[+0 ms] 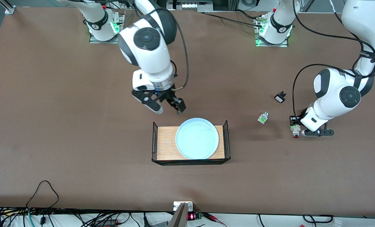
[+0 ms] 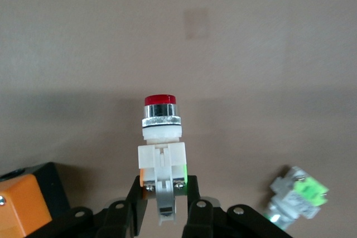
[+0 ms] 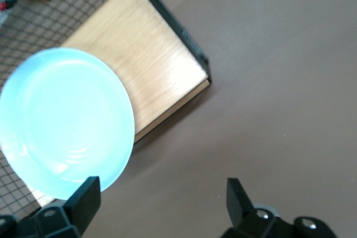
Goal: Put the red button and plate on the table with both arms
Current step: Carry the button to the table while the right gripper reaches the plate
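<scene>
Robotics lab, bench-bolted arm bases (image 1: 103, 26), trailing cables (image 1: 42, 201)

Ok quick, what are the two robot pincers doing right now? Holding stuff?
Left pincer: closed on the red button, low over the table.
Right pincer: open, holding nothing, over the table just above the plate on its tray.

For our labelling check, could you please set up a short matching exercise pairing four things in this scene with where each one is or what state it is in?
Things:
1. red button
2. plate
3. green button
4. right gripper

Places or states:
A. lying loose on the table
B. open, over the table beside the tray
C. clamped in the left gripper
D. resting on the wooden tray

Pairs: 1-C, 2-D, 3-A, 4-B
</scene>
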Tool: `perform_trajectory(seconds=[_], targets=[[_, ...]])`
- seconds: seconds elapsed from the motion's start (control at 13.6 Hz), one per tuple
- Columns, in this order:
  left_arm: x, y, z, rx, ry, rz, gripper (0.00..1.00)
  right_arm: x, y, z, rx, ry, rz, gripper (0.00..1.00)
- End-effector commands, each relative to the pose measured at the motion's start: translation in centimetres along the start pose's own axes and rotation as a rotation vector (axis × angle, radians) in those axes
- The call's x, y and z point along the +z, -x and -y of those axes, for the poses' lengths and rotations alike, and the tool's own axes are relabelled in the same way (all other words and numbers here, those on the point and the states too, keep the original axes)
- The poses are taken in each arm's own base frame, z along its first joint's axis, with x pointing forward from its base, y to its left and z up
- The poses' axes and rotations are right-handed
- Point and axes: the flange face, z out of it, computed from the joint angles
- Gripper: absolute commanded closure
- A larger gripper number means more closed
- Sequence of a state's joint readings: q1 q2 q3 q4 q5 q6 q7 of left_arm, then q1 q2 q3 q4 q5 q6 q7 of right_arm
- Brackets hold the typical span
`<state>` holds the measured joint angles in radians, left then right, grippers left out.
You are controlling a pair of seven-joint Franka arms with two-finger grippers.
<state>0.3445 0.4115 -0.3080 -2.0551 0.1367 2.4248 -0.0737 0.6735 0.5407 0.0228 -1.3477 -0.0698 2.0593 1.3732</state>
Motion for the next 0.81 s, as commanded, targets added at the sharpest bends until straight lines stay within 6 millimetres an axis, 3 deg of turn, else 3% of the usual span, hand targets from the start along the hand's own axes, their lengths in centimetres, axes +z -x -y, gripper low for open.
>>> perform_trajectory(seconds=[0.0,0.15,0.37,0.66,0.74], targets=[[0.5,0.9,1.8,0.006,0.017,-0.021,1.00,1.4,0.2,1.0,0.010,0.004,-0.036,0.00],[1.4,1.2,1.7,0.004,0.023,-0.028,1.00,2.4,-0.1,1.9,0.005,-0.001,-0.041,0.00],[4.5,2.0,1.4,-0.004,0.047,-0.079,1.00,4.6,-1.1,3.2,0.003,-0.001,-0.068,0.00],[6.1,2.4,1.2,0.002,0.058,-0.069,0.98,7.7,-2.0,3.3,-0.005,0.022,-0.101,0.00],[6.0,2.4,1.4,0.009,0.054,-0.064,0.71,8.2,-2.1,3.2,-0.012,0.032,-0.111,0.03]])
